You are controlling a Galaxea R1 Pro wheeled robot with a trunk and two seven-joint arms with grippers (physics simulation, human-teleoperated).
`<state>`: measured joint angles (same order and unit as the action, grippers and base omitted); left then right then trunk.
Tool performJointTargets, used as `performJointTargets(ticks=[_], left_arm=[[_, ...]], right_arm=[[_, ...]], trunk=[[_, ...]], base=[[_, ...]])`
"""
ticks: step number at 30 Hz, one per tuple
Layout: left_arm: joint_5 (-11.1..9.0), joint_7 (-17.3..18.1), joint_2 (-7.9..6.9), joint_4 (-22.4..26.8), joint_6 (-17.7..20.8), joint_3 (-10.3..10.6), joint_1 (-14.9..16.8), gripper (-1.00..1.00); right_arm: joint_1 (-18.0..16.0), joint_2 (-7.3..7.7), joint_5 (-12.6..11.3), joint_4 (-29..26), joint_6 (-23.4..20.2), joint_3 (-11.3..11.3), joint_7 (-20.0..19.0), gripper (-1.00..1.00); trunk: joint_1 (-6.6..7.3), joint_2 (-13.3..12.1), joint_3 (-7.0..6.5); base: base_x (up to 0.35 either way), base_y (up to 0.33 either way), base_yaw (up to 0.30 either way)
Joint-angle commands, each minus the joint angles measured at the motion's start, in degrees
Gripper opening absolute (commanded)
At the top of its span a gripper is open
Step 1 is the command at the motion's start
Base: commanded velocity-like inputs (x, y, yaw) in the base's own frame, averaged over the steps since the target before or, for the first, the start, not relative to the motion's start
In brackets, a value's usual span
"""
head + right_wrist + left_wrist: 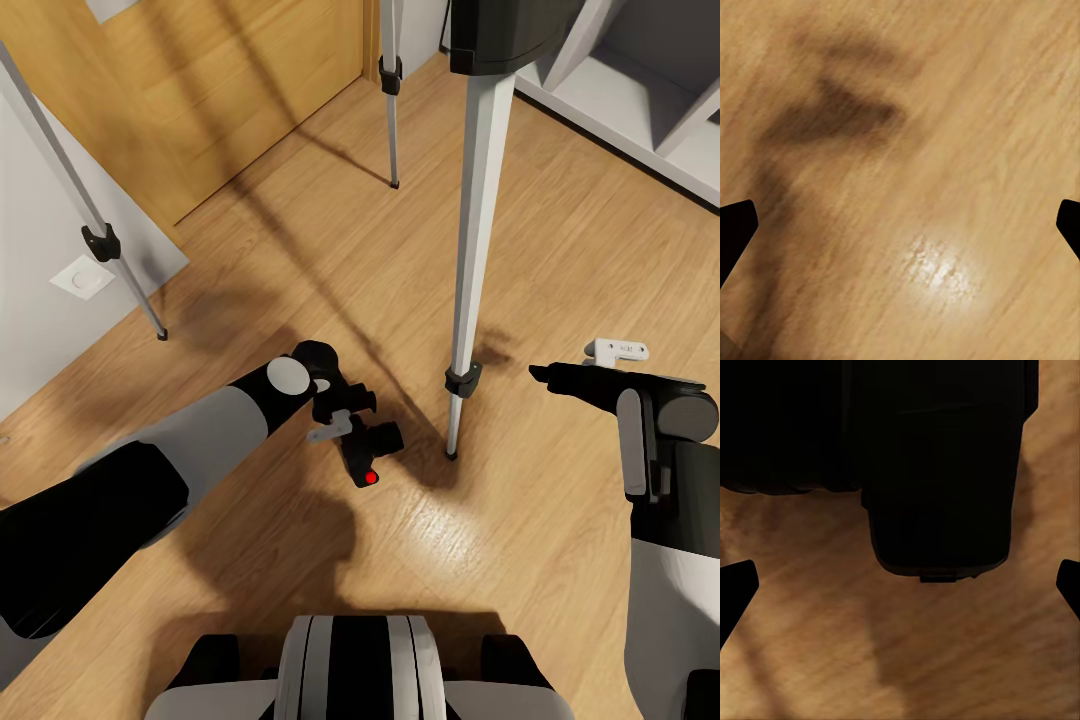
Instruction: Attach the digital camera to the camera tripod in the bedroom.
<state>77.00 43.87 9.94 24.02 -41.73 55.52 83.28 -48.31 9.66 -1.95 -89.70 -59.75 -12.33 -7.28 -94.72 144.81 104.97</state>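
The digital camera (374, 448), black with a red dot, lies on the light wood floor beside the foot of the camera tripod's near silver leg (478, 250). Two more tripod legs (100, 235) stand at the left and at the back. My left gripper (345, 412) hovers right at the camera, open. In the left wrist view the camera body (937, 465) looms dark just ahead of the widely spread fingertips (735, 589), not between them. My right gripper (572, 364) hangs open over bare floor, right of the near leg, with nothing in it.
A wooden door (200, 90) stands at the back left beside a white wall with a socket plate (82, 278). White shelving (640, 90) sits at the back right. My own base (360, 670) shows at the bottom edge. The tripod legs ring the camera.
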Motion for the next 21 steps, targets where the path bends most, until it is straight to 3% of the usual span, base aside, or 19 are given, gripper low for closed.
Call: performJointTargets(ticks=[1,21], left_arm=[[0.1,0.0,-0.01,0.1,-0.1,0.2,0.0,1.00],[0.1,-0.1,-0.01,0.0,-0.1,0.1,0.0,1.00]], right_arm=[[0.0,0.01,-0.2,0.0,-0.3,-0.1,-0.1,1.00],[0.0,0.01,-0.2,0.0,-0.3,-0.1,-0.1,1.00]], trunk=[[0.01,0.0,0.03],[0.01,0.0,0.03]], base=[[0.000,0.000,0.000],[0.000,0.000,0.000]])
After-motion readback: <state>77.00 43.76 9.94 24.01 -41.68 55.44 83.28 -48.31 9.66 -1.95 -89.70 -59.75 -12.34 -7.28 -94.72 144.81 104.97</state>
